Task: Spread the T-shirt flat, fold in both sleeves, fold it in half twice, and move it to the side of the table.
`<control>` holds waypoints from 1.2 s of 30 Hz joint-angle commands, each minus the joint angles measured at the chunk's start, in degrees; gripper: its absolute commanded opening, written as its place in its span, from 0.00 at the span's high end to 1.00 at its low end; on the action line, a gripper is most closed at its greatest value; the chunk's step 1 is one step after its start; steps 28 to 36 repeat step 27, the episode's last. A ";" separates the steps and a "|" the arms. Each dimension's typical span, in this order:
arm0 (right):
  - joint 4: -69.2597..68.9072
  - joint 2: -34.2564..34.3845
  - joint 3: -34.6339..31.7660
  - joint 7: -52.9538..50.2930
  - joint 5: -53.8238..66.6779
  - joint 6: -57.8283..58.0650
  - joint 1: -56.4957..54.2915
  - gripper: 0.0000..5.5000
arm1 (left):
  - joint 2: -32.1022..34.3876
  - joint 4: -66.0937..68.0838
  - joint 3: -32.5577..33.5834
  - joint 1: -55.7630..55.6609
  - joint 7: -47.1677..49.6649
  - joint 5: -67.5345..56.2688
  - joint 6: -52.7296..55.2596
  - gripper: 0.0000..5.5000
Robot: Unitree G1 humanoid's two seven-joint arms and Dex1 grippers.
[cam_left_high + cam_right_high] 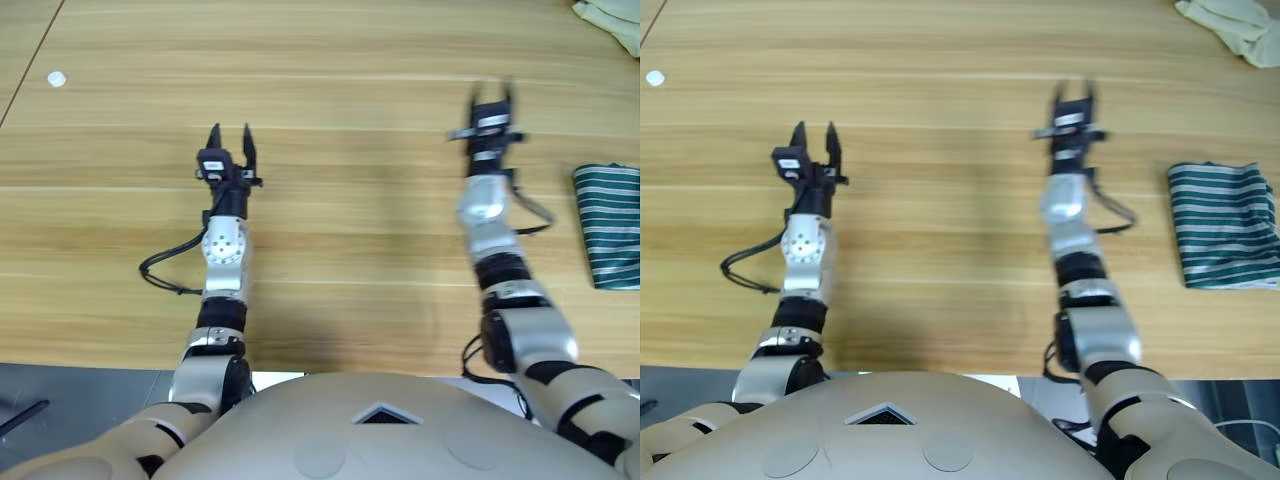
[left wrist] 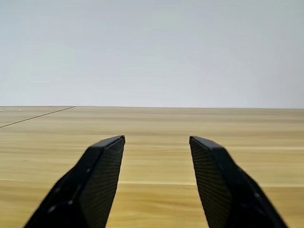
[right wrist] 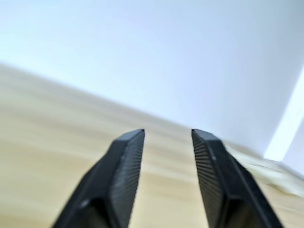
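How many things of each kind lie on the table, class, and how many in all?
Striped T-shirt, folded: 1
Pale cloth, crumpled: 1
White disc, small: 1
Total: 3

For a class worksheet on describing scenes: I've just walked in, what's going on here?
Nothing is being handled right now. The left gripper and right gripper both hover over the wooden table, jaws open and empty. The striped T-shirt lies folded into a compact rectangle at the table's right side, apart from both arms, so the folding looks done. A pale cloth sits at the far right corner.
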 commanded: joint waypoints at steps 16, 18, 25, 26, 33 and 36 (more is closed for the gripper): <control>-12.54 1.19 -1.59 2.13 1.66 -2.12 18.42 0.26 | -1.68 16.49 -3.10 -2.02 9.15 6.97 -10.68 0.17; -13.38 1.56 -2.31 3.06 3.29 -2.34 19.59 0.26 | -1.38 16.32 -3.14 -1.73 7.10 6.03 -11.29 0.17; -18.64 1.99 -1.78 2.40 1.12 -2.21 23.91 0.26 | -1.27 14.08 -4.00 -0.09 -0.15 2.95 -12.51 0.17; -19.41 2.07 -1.54 1.70 0.05 -2.12 24.50 0.26 | -1.12 14.29 -4.01 -0.41 -0.61 2.78 -12.28 0.17; -20.03 2.35 -1.57 1.32 -0.36 -2.15 24.99 0.26 | -0.97 14.67 -4.00 -0.85 -1.26 2.44 -12.64 0.17; -20.03 2.35 -1.57 1.32 -0.36 -2.15 24.99 0.26 | -0.97 14.67 -4.00 -0.85 -1.26 2.44 -12.64 0.17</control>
